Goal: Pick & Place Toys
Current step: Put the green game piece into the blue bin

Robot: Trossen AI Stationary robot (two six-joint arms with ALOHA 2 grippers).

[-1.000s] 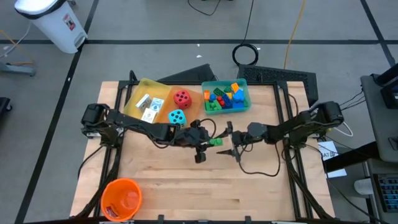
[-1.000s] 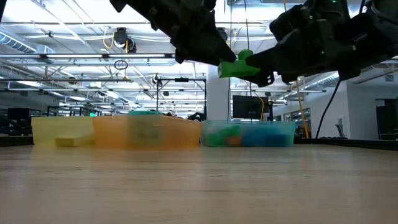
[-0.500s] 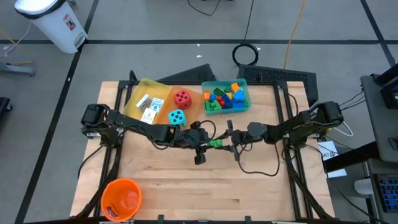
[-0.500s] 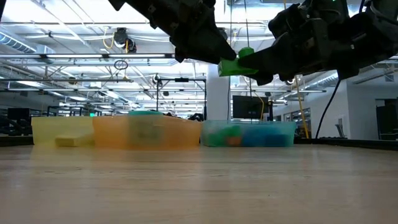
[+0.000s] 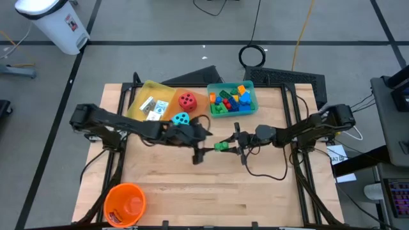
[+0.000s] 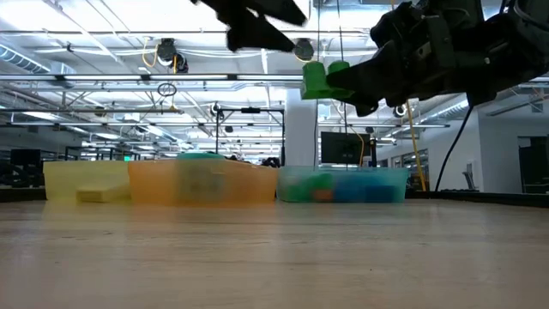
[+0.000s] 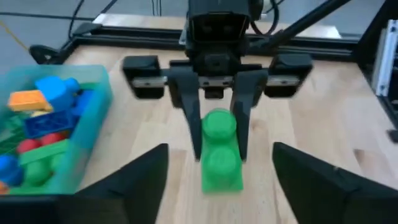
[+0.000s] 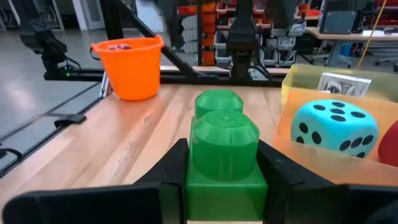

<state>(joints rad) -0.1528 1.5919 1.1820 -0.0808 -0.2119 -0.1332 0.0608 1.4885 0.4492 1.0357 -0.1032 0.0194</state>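
A green two-stud brick (image 5: 221, 146) hangs above the middle of the table, with my right gripper (image 5: 231, 145) shut on it; the low view shows the brick (image 6: 319, 80) well above the tabletop. My left gripper (image 5: 202, 143) stands just left of the brick, open, its fingers (image 7: 138, 180) spread wide and touching nothing. The red die (image 5: 187, 99), the cyan die (image 5: 181, 119) and the white cards (image 5: 153, 108) lie in the yellow and orange trays. More bricks (image 5: 231, 99) fill the teal tray. My right gripper pinches the green brick's two long sides (image 7: 209, 127) between its two fingers (image 7: 191, 118), at the end nearer the right arm. The fingers come level from the table's right and lie along the brick. The brick sticks out past them toward the left, studs up, clear of the table.
The yellow and orange trays (image 5: 137, 102) and the teal tray (image 5: 255, 97) stand along the far side. An orange bucket (image 5: 124, 203) sits at the near left corner. Bare wood (image 5: 243, 198) covers the near half of the table.
My left gripper has opened, let go of the green brick and risen a little. My right gripper has shut on the brick, which stays in the air at about the same place.
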